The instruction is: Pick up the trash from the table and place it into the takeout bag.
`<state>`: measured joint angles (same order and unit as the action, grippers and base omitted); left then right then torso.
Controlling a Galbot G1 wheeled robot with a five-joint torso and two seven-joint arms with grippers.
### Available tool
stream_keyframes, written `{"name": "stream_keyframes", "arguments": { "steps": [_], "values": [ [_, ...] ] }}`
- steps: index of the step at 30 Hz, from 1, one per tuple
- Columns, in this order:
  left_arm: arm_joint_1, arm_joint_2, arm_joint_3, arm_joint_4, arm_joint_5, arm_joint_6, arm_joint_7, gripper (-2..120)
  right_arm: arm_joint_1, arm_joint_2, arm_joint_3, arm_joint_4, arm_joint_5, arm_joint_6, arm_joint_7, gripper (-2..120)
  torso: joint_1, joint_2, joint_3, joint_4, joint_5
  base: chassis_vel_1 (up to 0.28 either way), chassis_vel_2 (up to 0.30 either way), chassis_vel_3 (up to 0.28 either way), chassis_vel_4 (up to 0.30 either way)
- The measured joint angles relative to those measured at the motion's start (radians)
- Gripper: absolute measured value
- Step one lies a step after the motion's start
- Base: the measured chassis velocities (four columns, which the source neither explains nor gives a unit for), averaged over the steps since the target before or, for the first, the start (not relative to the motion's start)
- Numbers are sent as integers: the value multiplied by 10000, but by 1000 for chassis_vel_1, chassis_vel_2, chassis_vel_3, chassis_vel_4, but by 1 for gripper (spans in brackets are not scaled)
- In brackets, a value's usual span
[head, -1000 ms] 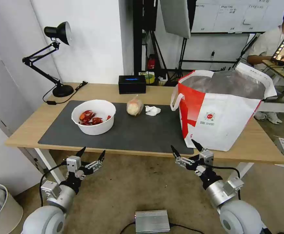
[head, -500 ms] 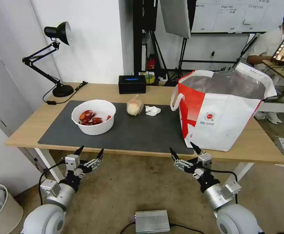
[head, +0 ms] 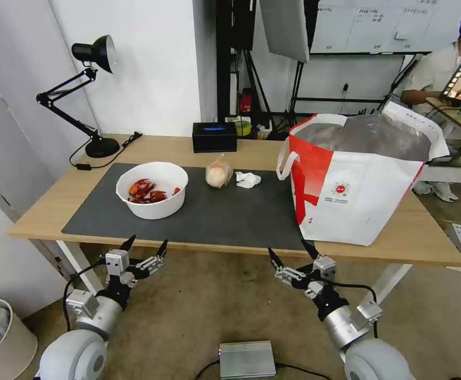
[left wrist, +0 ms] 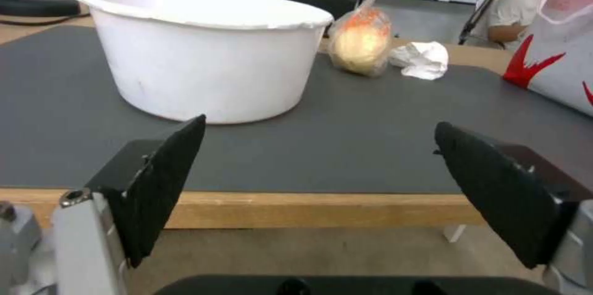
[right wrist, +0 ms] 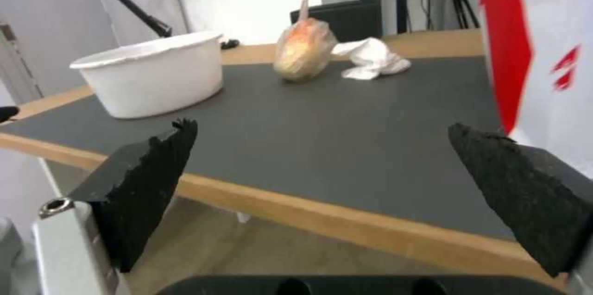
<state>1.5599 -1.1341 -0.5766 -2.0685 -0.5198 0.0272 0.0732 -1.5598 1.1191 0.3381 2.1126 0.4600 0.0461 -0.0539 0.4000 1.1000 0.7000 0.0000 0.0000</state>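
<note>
- Two grippers are held below the near edge of the table (head: pixel 50 211), both with fingers spread and nothing grasped.
- Left gripper (head: pixel 144 247) is seen before the white bowl (head: pixel 152 189) of red shells on the grey mat (head: pixel 230 211).
- Bagged bun (head: pixel 218 173) and crumpled tissue (head: pixel 248 180) are set mid-mat, just beside each other.
- Right gripper (head: pixel 289 253) is positioned near the takeout bag (head: pixel 357 190), which stands upright at the table's right end.

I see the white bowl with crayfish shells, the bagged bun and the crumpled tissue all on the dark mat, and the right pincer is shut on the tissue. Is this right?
Not quite. The right pincer is open and holds nothing, below the table's front edge, as the head view shows. The bowl, bagged bun and tissue do lie on the mat.
</note>
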Motion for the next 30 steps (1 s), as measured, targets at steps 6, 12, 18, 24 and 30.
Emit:
{"name": "stream_keyframes", "arguments": {
  "steps": [6,12,18,24,30],
  "values": [
    [27,-35,-39,-34,0,-105,-17,100,239,80,-313,39,-20,-339,136,100,0,0,0,0,0,0,0,0,0],
    [92,-72,-59,-118,-1,-139,-17,100,1004,61,-526,106,51,-774,375,100,0,0,0,0,0,0,0,0,0],
    [-200,115,311,-75,-2,-132,-33,100,2034,81,-813,390,137,-2031,1236,100,0,0,2,0,1,0,0,0,0],
    [-276,187,560,-53,29,-47,-212,100,2903,80,-1210,342,377,-3091,2086,100,1,0,2,3,0,0,0,0,0],
    [-222,246,470,-153,33,47,-233,100,4039,29,-1782,-127,762,-3768,2846,100,0,0,2,0,1,0,0,0,0]
  ]
}}
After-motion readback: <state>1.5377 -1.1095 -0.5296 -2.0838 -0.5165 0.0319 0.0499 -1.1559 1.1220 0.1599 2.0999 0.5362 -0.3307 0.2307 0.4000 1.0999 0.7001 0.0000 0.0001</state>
